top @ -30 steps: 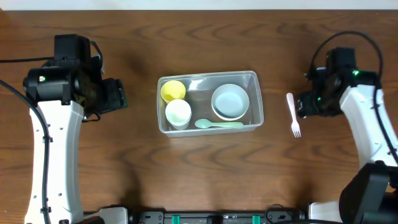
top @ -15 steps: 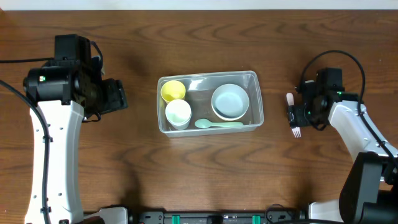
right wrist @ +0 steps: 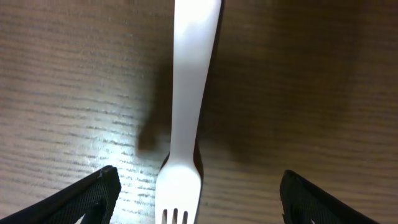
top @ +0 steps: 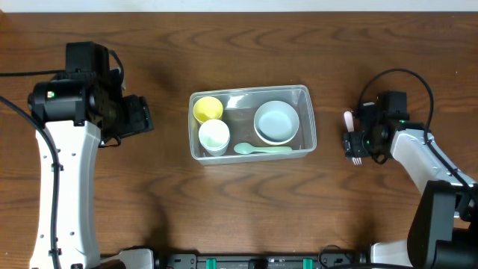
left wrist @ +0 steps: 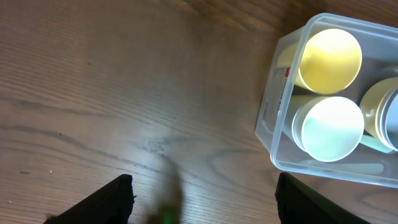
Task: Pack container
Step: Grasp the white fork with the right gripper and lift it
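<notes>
R claw (right wrist: 199, 196) lower vs 1 s ago, now straddling white fork (right wrist: 189, 93); jaws wide, nothing gripped yet. L claw (left wrist: 202, 199) wide open, empty, over desk (top: 239, 202) left of container (top: 250, 90). Progress: mostly packed, fork looks like last item out. Container mid-desk holds yellow cup (top: 208, 109), white cup (top: 213, 135), pale bowl (top: 276, 122), green spoon (top: 263, 149).

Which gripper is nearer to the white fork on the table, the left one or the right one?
Right. The right gripper hangs over the fork, its open jaws on either side of it. The left gripper is far off, beyond the container.
</notes>
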